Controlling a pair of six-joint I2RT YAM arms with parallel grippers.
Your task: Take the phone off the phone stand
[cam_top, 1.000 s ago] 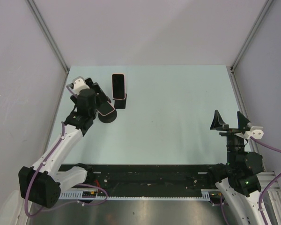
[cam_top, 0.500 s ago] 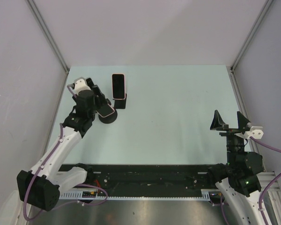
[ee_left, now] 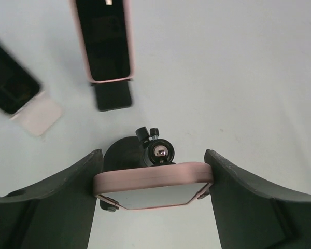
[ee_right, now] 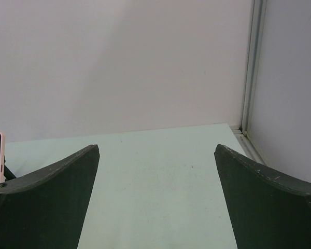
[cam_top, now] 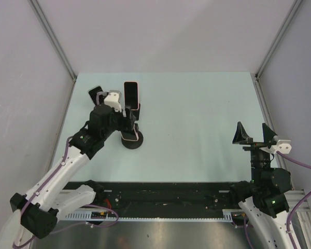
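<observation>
My left gripper (cam_top: 128,133) is shut on a pink-cased phone (ee_left: 151,182), gripping its two side edges. Right behind the phone sits the stand's ball joint (ee_left: 159,151) and its round black base (ee_left: 122,155). Small black clips of the stand show at the phone's lower corners. In the top view the phone (cam_top: 129,137) and the round base (cam_top: 133,143) sit left of the table's middle. My right gripper (cam_top: 255,134) is open and empty at the near right, and it is also open in its own view (ee_right: 155,150).
A second pink-cased phone (cam_top: 130,95) leans in a black block stand (cam_top: 133,112) just behind my left gripper; it also shows in the left wrist view (ee_left: 103,41). A dark phone (cam_top: 95,93) leans on a pale stand at the back left. Grey walls enclose the table.
My left arm has swung right and nearer, and the gripped phone and its round stand base moved with it. The dark phone at the back left is now uncovered. The right arm has not moved.
</observation>
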